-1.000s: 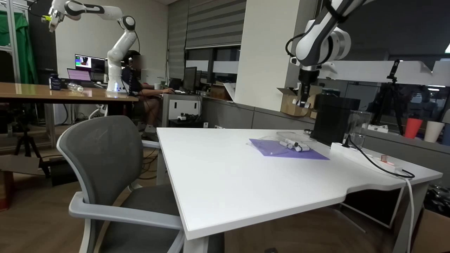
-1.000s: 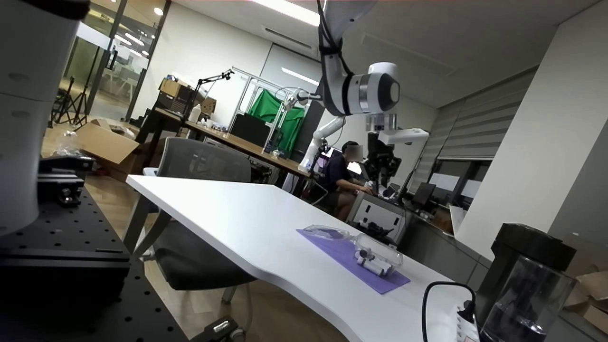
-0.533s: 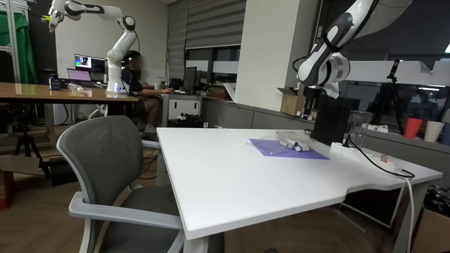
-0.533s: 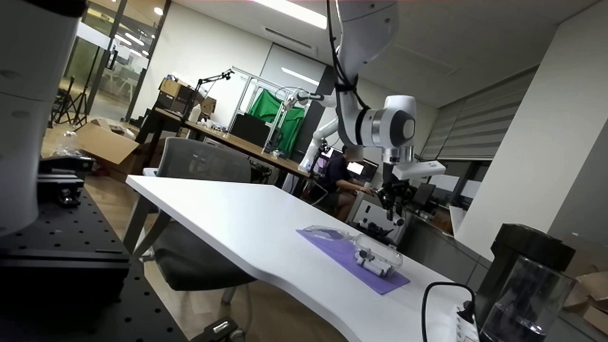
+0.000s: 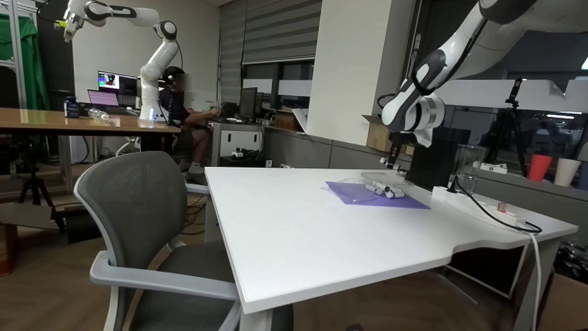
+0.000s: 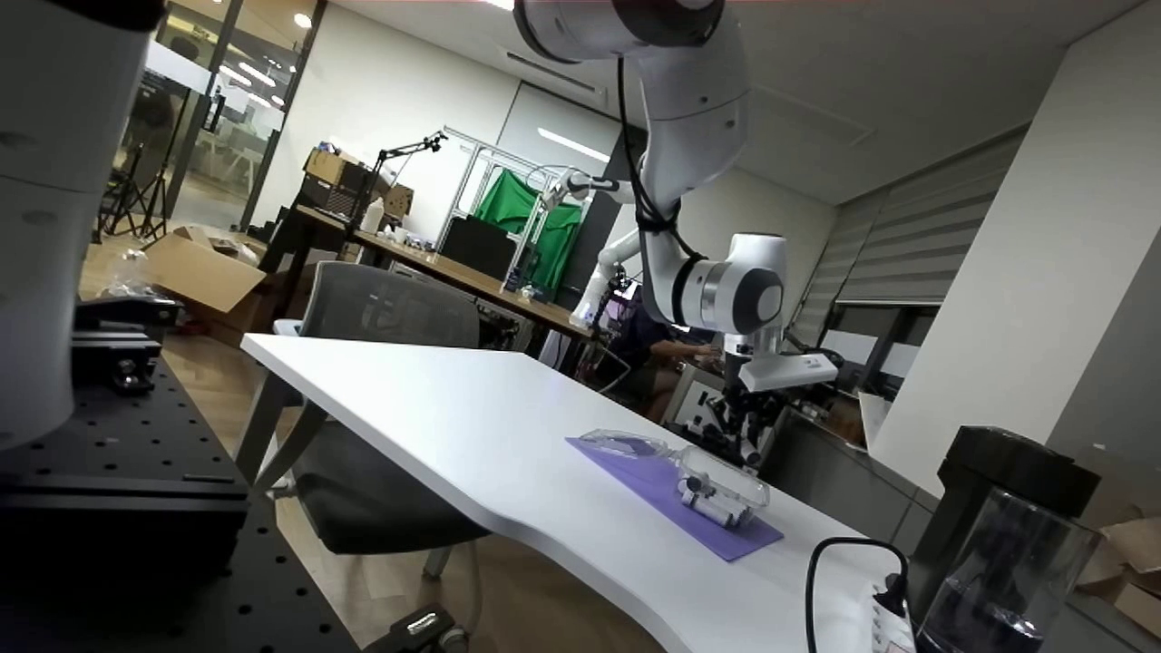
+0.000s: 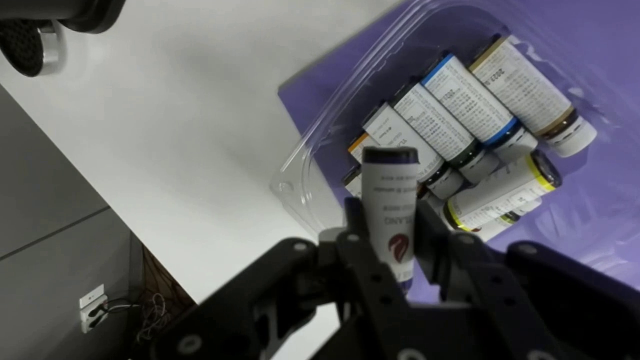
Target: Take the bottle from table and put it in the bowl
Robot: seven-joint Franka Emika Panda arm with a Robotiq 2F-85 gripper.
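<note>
1. The gripper (image 7: pixel 389 215) had its black fingers (image 7: pixel 354 215) clenched on the bottle (image 7: pixel 387 185) — one against each side, with the bottle's dark end jutting out past the fingertips.
2. The held bottle bore a white label with small print and a red, flame-like mark.
3. In the wrist view it overlapped some of what lay in the bowl (image 7: pixel 305 155), a low one of clear plastic. The bottle hung a little way above it.
4. Inside the bowl, other bottles (image 7: pixel 435 125) lay on their sides, several in a slanting row with white caps at the same end. A yellow-banded bottle (image 7: pixel 502 192) lay askew near those caps.
5. The bowl sat on a purple mat (image 7: pixel 320 90) on the white table (image 5: pixel 298 230). A second clear plastic piece (image 6: pixel 626 443) lay just beside it.
6. In an exterior view, a tall black box (image 5: pixel 436 156) stood near the mat — with a white power strip (image 5: pixel 448 195) close by — and a grey chair (image 5: pixel 133 216) stood at the table's left edge.
</note>
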